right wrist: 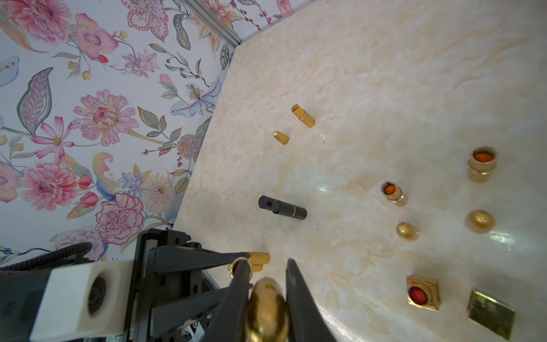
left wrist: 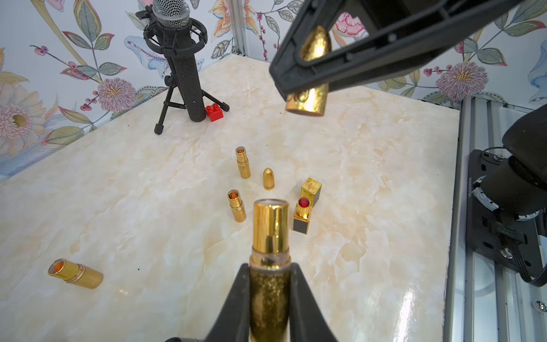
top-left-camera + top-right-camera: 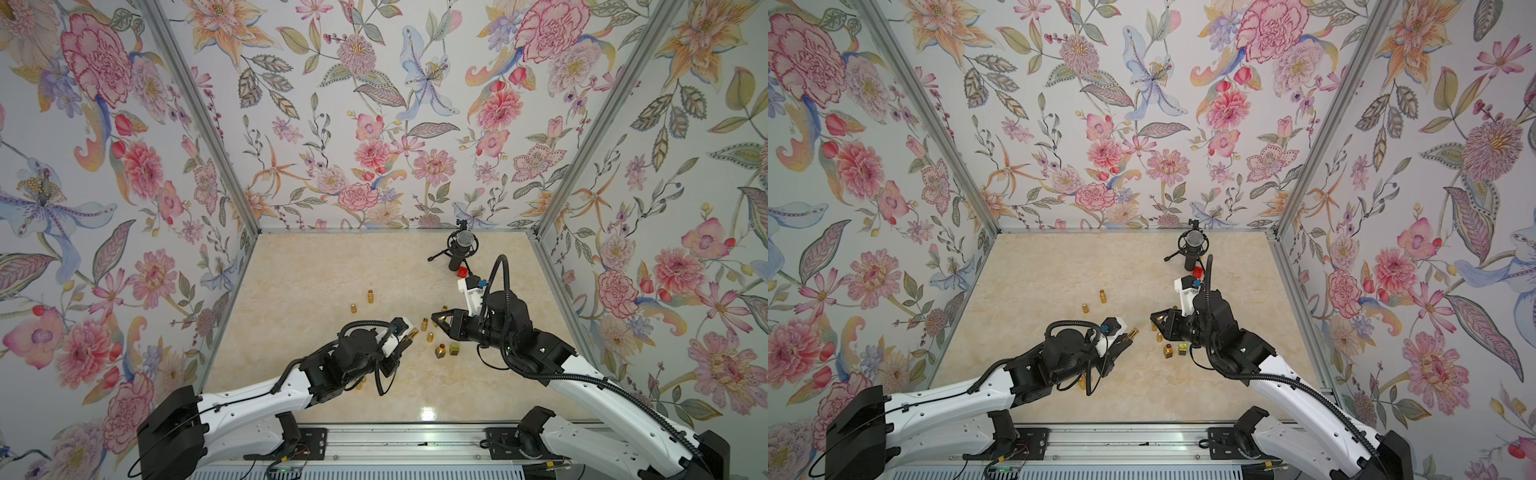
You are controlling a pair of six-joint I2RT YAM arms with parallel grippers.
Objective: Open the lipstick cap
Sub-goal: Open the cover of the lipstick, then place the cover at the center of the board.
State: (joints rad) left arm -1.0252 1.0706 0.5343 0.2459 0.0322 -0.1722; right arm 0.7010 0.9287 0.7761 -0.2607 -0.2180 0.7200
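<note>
Our left tool pinches the lipstick tube over the counter's near half; our right tool pinches the cap — already off, we judge — just ahead of the tube's open end, toward the right edge.

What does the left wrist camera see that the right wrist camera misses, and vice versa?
Only the left wrist view shows the microphone on its tripod and the red brick beside it. Only the right wrist view shows the black tube lying on the table and the left arm's white camera housing. Both show the left end effector shut on the gold lipstick, the right end effector shut on its cap, held apart from it, plus the square lipstick with its red tip.
</note>
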